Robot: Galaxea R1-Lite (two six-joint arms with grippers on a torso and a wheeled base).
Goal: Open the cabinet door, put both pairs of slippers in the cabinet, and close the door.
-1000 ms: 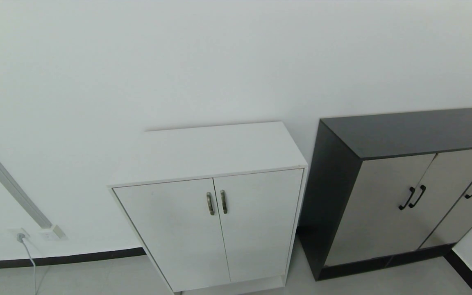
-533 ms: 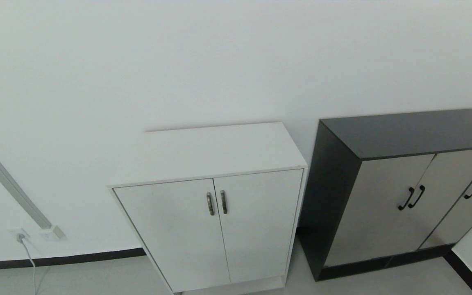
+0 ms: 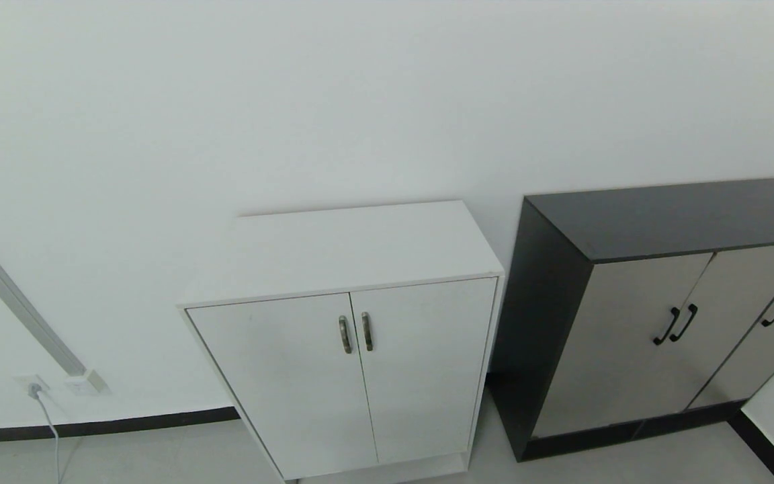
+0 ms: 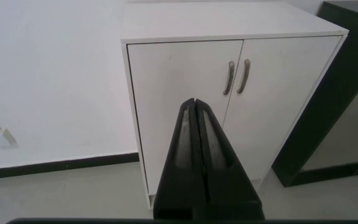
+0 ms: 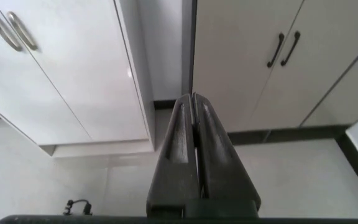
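Cabinet doors shut, grippers pinched together

You have the white cabinet on the floor against the wall, a dark cabinet just beside it. Your left gripper and right gripper both have fingers pressed together, empty.

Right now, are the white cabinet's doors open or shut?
Shut. Both doors of the white cabinet sit flush with its front, their handles side by side, and nothing inside shows.
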